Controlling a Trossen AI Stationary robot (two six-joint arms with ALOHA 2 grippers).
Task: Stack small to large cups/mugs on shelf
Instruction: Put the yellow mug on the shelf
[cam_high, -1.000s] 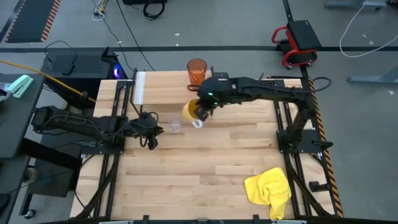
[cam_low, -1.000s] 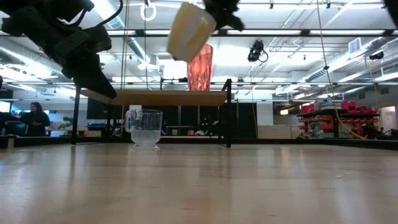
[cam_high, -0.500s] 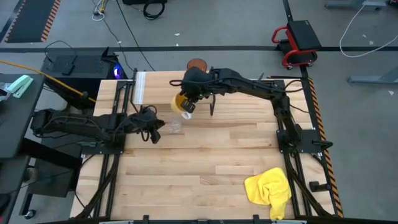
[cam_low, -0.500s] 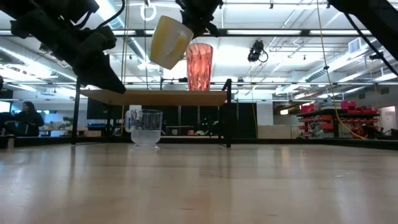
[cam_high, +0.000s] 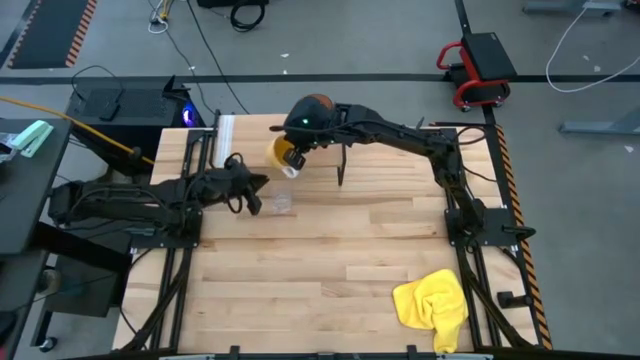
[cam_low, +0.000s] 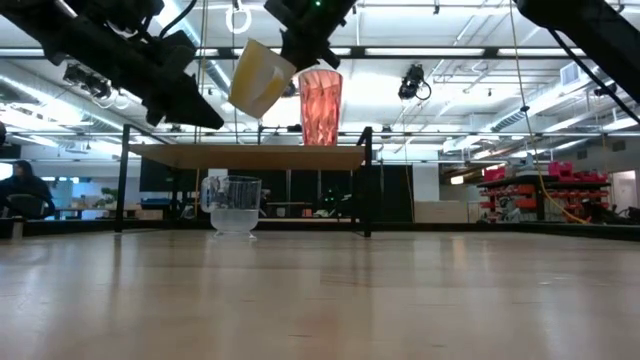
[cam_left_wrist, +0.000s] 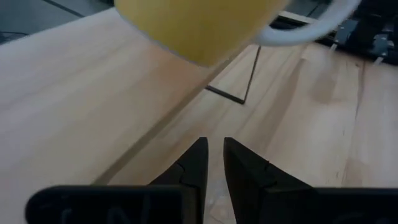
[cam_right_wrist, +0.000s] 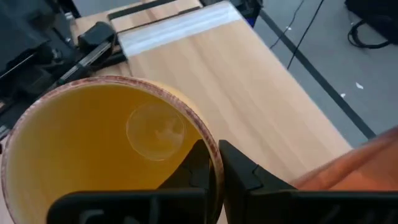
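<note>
With the right gripper (cam_right_wrist: 211, 163) clenched on the mug (cam_low: 258, 77) rim at upper centre, level it before lowering onto the shelf (cam_low: 250, 155), clear of the tumbler (cam_low: 320, 106); the left gripper (cam_left_wrist: 211, 158) hangs nearly closed, empty.

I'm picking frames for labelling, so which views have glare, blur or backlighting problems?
Low view: bright ceiling lights backlight the tall ribbed orange-red tumbler and leave both arms as silhouettes. Left wrist view: the yellow-orange mug fills the top, blurred from closeness. High view: evenly lit.
</note>
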